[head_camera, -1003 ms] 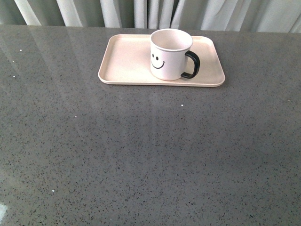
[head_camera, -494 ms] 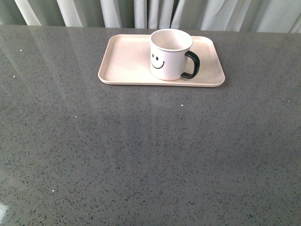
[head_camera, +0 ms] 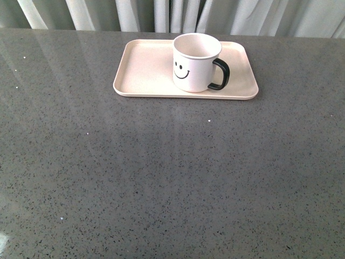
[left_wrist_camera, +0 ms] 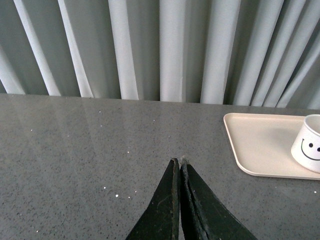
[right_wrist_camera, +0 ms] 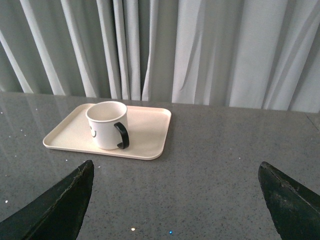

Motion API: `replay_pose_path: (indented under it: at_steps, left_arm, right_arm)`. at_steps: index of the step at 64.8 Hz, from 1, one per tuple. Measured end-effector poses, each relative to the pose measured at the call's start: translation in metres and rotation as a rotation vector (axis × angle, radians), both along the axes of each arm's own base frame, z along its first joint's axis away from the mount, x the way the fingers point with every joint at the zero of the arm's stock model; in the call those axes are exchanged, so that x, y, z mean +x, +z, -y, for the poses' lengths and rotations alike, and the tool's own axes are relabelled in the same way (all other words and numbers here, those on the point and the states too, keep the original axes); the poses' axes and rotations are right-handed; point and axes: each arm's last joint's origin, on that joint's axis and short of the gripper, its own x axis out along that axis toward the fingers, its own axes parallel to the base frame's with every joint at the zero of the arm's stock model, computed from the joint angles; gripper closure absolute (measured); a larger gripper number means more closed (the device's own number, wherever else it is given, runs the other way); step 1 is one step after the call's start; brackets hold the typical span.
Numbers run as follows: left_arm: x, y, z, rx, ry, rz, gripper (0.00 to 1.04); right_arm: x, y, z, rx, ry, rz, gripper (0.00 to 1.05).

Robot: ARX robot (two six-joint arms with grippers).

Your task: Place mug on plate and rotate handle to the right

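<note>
The white mug (head_camera: 195,62) with its smiley face stands upright on the pale pink-beige plate (head_camera: 143,73) at the back of the grey table. Its black handle (head_camera: 220,74) points to the right in the front view. No arm shows in the front view. In the left wrist view my left gripper (left_wrist_camera: 178,161) is shut with nothing in it, well short of the plate (left_wrist_camera: 257,145) and mug (left_wrist_camera: 309,149). Over bare table my right gripper (right_wrist_camera: 176,166) hangs open and empty, back from the mug (right_wrist_camera: 106,125), handle (right_wrist_camera: 122,135) and plate (right_wrist_camera: 147,130).
Pale pleated curtains (head_camera: 172,13) hang just behind the table's far edge. The grey speckled tabletop (head_camera: 172,178) stretches wide in front of the plate and to both sides of it.
</note>
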Motion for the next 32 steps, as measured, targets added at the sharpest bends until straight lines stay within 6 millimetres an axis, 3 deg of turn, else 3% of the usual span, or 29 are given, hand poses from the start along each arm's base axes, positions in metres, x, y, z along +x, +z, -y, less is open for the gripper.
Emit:
replay_pose_path:
  at_steps: [32]
  left_arm:
    - [-0.023,0.006,0.000,0.000,0.000,0.019,1.03]
  right_arm:
    - [0.000,0.000,0.000,0.000,0.000,0.000,0.09]
